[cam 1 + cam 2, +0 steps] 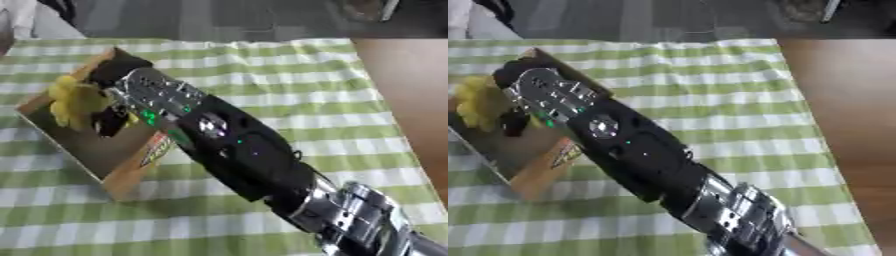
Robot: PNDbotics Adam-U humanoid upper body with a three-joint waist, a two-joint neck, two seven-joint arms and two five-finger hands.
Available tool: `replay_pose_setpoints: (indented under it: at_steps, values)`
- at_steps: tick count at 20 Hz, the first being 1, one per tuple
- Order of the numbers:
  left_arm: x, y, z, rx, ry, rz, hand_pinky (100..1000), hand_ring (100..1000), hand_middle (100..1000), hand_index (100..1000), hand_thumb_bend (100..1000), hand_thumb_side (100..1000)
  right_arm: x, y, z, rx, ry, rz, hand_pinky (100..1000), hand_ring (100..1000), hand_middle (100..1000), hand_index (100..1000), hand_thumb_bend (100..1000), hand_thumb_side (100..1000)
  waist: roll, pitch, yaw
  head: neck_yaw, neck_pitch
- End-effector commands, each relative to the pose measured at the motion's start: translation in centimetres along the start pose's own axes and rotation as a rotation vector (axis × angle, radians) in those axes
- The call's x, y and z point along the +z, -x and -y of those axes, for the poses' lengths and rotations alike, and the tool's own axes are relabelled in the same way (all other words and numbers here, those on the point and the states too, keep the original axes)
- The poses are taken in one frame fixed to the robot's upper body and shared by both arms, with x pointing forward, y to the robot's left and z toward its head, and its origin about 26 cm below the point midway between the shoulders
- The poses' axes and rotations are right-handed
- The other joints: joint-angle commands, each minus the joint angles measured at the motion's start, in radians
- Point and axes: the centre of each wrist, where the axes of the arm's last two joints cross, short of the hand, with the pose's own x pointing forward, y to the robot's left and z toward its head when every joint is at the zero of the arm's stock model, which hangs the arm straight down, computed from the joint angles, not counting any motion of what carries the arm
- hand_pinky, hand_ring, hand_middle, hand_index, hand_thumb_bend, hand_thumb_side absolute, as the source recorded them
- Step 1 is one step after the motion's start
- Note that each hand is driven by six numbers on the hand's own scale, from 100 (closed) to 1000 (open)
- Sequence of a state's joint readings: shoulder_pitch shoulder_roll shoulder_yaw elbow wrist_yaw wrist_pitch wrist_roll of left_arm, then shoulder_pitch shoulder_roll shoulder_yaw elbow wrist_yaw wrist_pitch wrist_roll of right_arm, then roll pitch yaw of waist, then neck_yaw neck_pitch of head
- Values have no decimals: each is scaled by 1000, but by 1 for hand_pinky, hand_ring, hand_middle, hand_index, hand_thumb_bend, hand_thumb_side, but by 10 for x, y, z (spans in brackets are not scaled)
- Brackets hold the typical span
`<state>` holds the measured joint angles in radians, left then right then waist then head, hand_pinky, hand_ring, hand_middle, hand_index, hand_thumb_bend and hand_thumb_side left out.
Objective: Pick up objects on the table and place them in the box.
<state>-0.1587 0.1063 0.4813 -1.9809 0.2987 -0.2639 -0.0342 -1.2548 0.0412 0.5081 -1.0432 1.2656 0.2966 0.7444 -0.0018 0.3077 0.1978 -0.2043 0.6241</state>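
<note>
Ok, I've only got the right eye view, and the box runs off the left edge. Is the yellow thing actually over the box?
Observer: Yes. The left eye view shows the whole box, and the yellow thing lies inside its outline, toward the far left wall.
Operator: Is the box's left corner on the table?
Observer: It is. The checked cloth carries on past that corner to the left.
Operator: Has the right hand let go?
Observer: I cannot tell. The right hand is right beside the yellow thing, and neither view shows whether it holds it.
</note>
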Motion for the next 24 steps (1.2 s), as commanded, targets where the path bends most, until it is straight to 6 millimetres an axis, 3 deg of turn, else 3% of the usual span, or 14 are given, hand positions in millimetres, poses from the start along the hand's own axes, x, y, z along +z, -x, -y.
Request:
replay_pose_setpoints:
  at_steps: [1,7,10,17,24]
  values:
    - [-7,-8,0,-9,21,31,686,621,592,688,100,887,4,0,16,6,21,-25,827,946,835,1000,628,536,7,-21,1,-1,8]
    - [-7,-8,-1,-10,20,29,686,620,591,689,100,887,12,6,29,-8,42,-55,839,966,856,1000,696,503,8,-27,-3,1,6]
    - [-8,-8,0,-7,22,29,686,620,591,688,100,887,8,7,25,-11,6,-70,851,976,871,1000,735,506,9,-28,-1,-3,0]
    - [-6,-7,-1,-12,19,27,685,620,590,688,100,886,23,14,40,-51,93,-51,852,966,842,1000,660,546,11,-28,-3,-3,0]
    - [-5,-8,-4,-24,8,26,685,620,590,688,100,887,62,45,74,-96,280,-54,838,937,802,1000,581,646,14,-34,-18,12,8]
